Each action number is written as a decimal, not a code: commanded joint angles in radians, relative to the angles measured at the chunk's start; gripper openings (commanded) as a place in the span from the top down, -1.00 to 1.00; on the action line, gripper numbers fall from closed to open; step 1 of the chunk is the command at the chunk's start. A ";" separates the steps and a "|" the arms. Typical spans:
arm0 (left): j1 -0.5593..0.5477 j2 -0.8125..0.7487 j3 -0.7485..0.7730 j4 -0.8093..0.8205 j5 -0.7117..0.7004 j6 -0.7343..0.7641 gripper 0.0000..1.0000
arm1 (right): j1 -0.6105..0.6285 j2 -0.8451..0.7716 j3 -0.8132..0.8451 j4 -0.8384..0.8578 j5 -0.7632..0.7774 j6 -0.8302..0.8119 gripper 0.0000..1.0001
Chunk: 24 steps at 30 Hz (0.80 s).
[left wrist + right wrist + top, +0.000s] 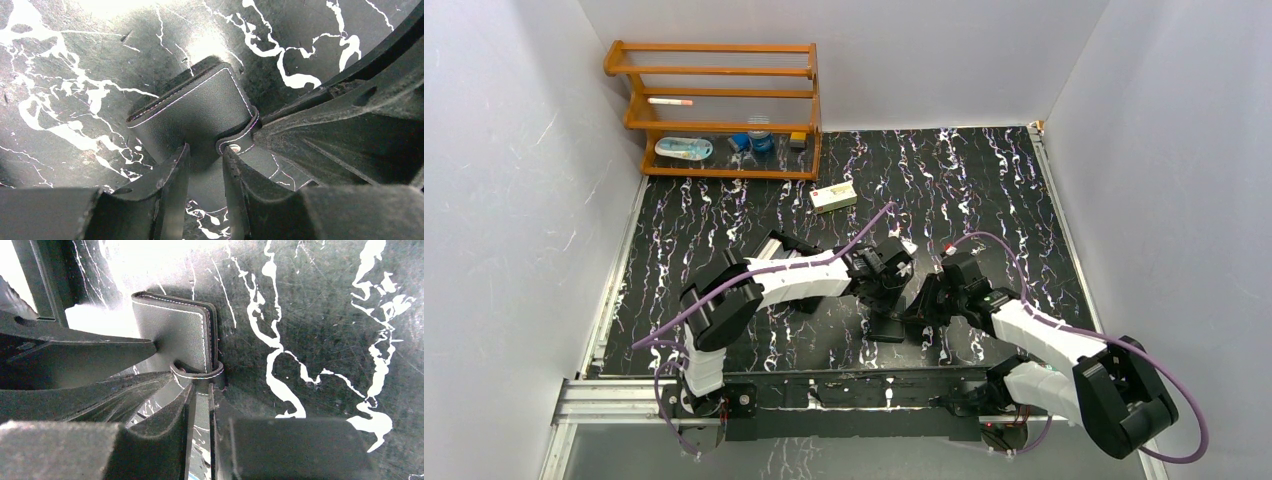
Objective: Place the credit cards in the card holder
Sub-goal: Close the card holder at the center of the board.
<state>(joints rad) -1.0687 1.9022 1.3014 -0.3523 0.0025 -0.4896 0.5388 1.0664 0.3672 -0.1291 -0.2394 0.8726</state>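
Observation:
The card holder (200, 100), a small black stitched wallet, is folded shut with its snap tab (235, 146) wrapped round one edge. My left gripper (205, 150) has its fingertips a little apart against the wallet's outer face, the right tip at the tab's snap; leather spans the gap. My right gripper (201, 387) is nearly closed on the card holder (172, 330) at the edge just below the tab loop (197, 372). In the top view both grippers (886, 275) (936, 295) meet mid-table. The credit cards are out of view.
A wooden rack (714, 110) with small items stands at the back left. A cream carton (833, 196) lies in front of it. White walls close the black marbled table (1004, 190) on three sides. A metal rail (624, 400) runs along the near edge.

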 commanded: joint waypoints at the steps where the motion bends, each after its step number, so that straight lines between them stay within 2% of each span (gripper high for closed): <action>1: -0.007 0.071 0.008 -0.021 -0.038 0.013 0.42 | 0.004 0.026 0.058 -0.002 0.016 0.022 0.55; 9: -0.008 0.084 0.019 -0.030 -0.032 0.011 0.42 | 0.005 0.056 0.067 -0.022 0.023 0.066 0.61; 17: -0.009 0.084 0.023 -0.042 -0.042 0.007 0.41 | 0.005 -0.062 0.096 -0.127 0.041 0.100 0.62; 24: -0.008 0.088 0.027 -0.043 -0.044 0.003 0.41 | 0.008 -0.088 0.094 -0.103 0.026 0.125 0.60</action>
<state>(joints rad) -1.0691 1.9240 1.3369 -0.3920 -0.0048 -0.4904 0.5388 0.9833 0.4175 -0.2382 -0.2119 0.9733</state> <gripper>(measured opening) 0.292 0.197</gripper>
